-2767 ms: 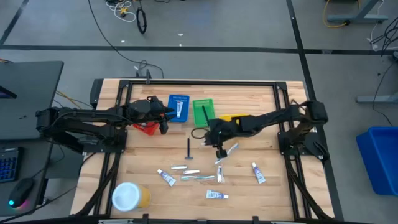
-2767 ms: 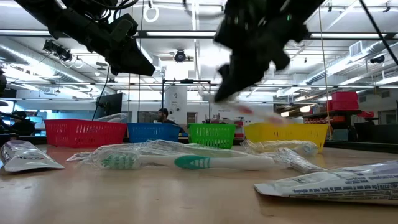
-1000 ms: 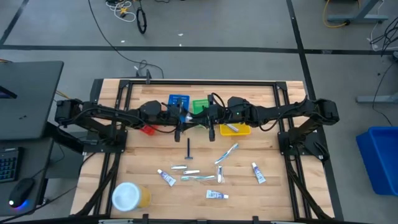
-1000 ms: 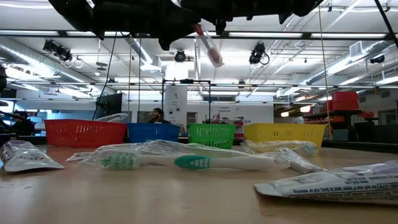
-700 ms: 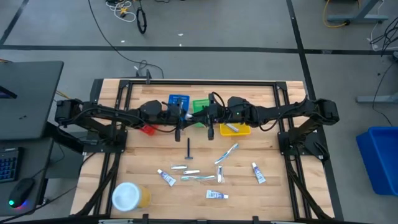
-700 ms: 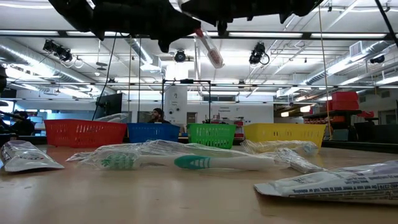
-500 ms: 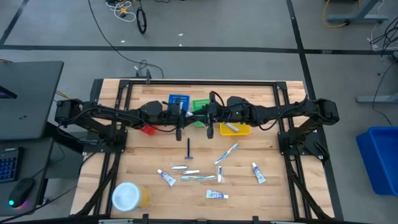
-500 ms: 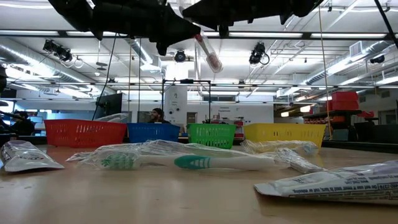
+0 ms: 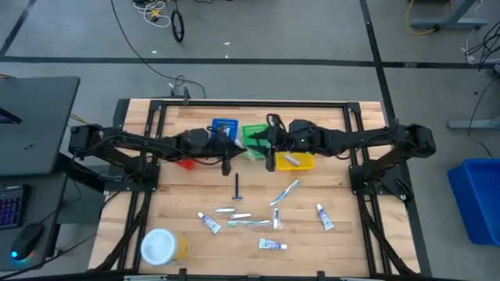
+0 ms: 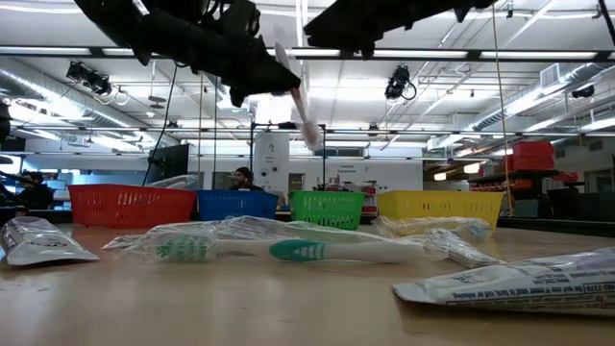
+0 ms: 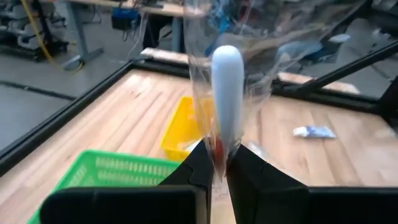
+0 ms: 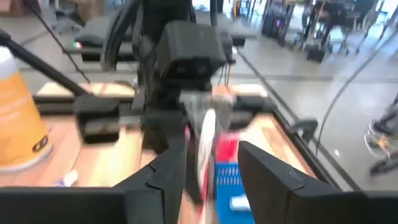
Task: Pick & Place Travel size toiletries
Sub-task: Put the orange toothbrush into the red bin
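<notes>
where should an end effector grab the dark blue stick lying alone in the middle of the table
Grip the dark blue stick across its thin shaft near mid-length, coming straight down from above. It lies flat, pointing toward the bins, with bare wood on both long sides, so the fingers would likely fit best either side of the shaft.

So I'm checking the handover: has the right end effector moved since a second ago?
Yes. The right end effector has drawn back toward the yellow bin, leaving the wrapped toothbrush with the left end effector.
</notes>
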